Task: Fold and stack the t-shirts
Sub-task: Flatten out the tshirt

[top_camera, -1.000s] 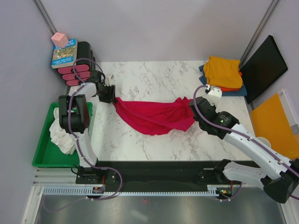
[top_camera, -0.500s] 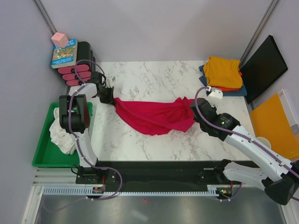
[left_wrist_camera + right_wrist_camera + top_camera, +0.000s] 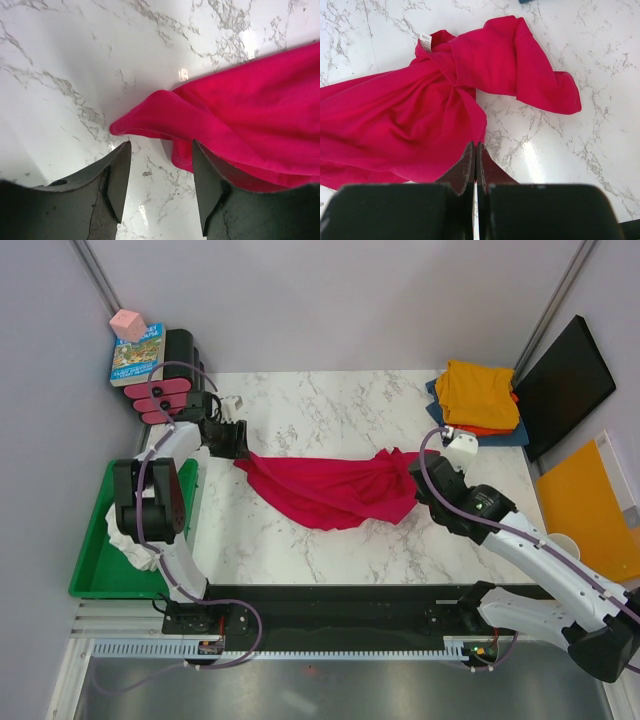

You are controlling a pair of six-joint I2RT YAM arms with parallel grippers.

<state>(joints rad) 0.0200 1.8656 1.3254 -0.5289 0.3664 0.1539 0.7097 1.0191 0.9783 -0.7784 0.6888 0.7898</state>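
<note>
Crimson t-shirt (image 3: 330,490) is limp, light and bunched; grasp its pointed corner just ahead of the left gripper (image 3: 160,150), whose jaws stand apart and empty. Right gripper (image 3: 474,150) is closed, empty above the shirt.

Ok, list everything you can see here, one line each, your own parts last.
Red shirt: one, crimson, spread across the table's middle.
Folded shirts: three, yellow-orange on orange on blue, far right corner.
White shirt: one, white, bunched in the tray.
Tray: one, green, left of the table.
Cases: one stack, pink and black, far left.
Book: one, blue, on the cases.
Cube: one, pink, on the book.
Panel: one, black, leaning far right.
Board: one, orange, right of the table.
Table: one, white marble.
Left claw: one, black, open, by the red shirt's left corner.
Right claw: one, black, shut, at the red shirt's right end.
</note>
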